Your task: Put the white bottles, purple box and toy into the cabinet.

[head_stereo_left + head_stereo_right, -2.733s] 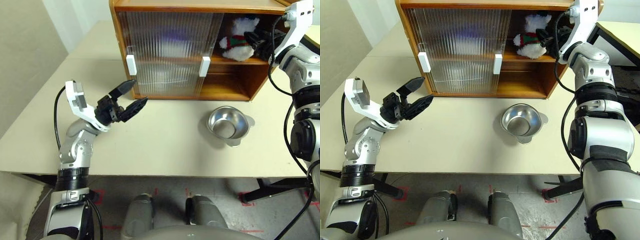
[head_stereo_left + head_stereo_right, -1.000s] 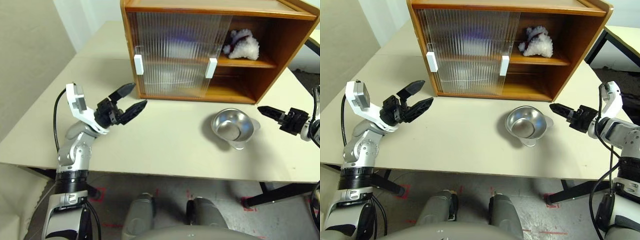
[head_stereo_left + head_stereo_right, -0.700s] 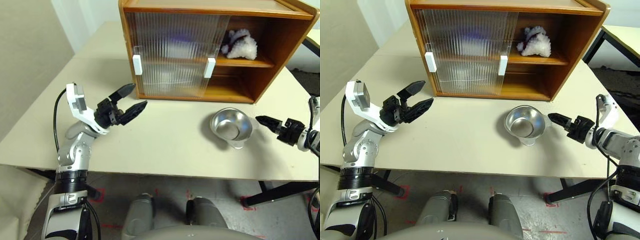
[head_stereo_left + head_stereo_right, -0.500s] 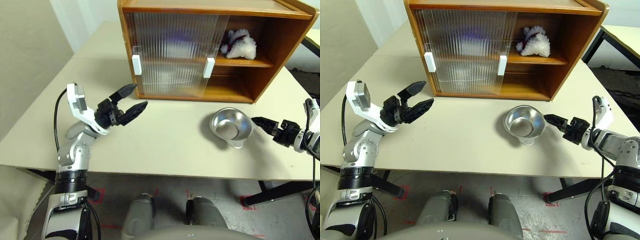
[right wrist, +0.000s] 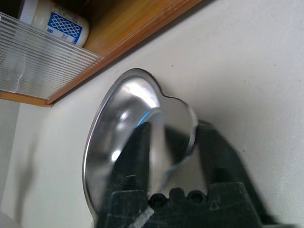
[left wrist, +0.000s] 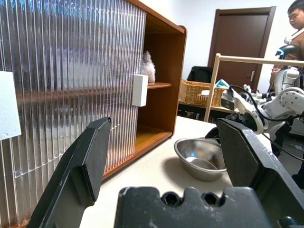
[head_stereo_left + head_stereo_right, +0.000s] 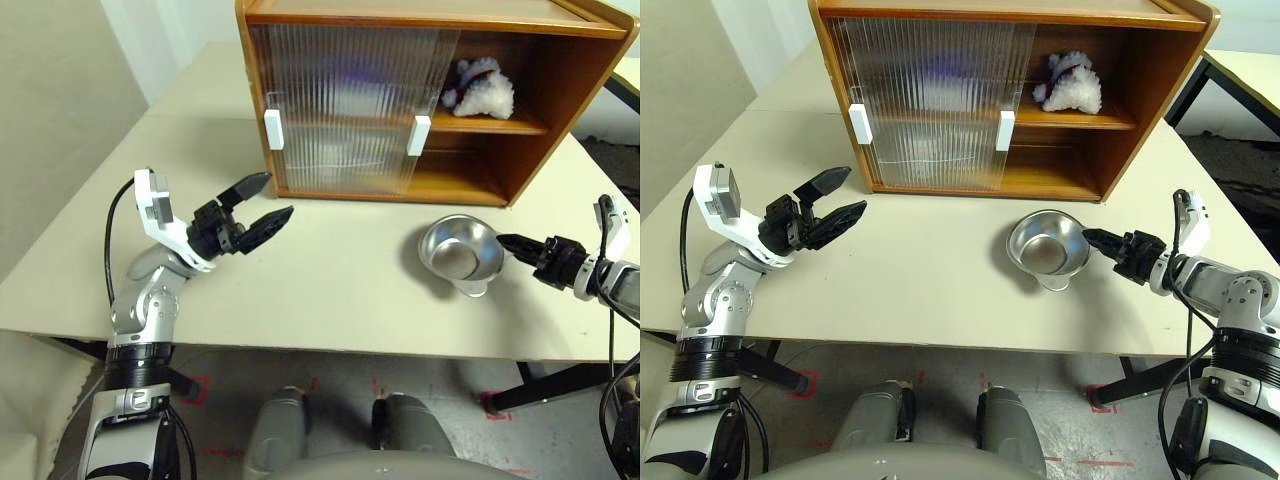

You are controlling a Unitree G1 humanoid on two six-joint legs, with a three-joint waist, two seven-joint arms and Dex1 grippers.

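The toy (image 7: 480, 85), a fluffy white plush with a red scarf, lies on the upper shelf of the wooden cabinet (image 7: 540, 150), in its open right side. One white bottle (image 5: 57, 21) stands on the lower shelf by the sliding door's edge. A purple blur of the purple box (image 7: 350, 75) shows through the ribbed doors. My right gripper (image 7: 505, 241) is at the right rim of a metal bowl (image 7: 455, 250), still open around its rim tab (image 5: 175, 123). Left of the cabinet, my left gripper (image 7: 262, 200) hovers open and empty above the table.
The beige table (image 7: 330, 290) runs in front of the cabinet. Both ribbed doors with white handles (image 7: 419, 135) cover the cabinet's left side. In the left wrist view a person (image 6: 297, 19) stands far off, beside a wicker basket (image 6: 197, 92).
My right gripper left the toy on the upper shelf, came down to the table, slid left to the bowl's rim and put its open fingers around its tab. The left arm has stayed put.
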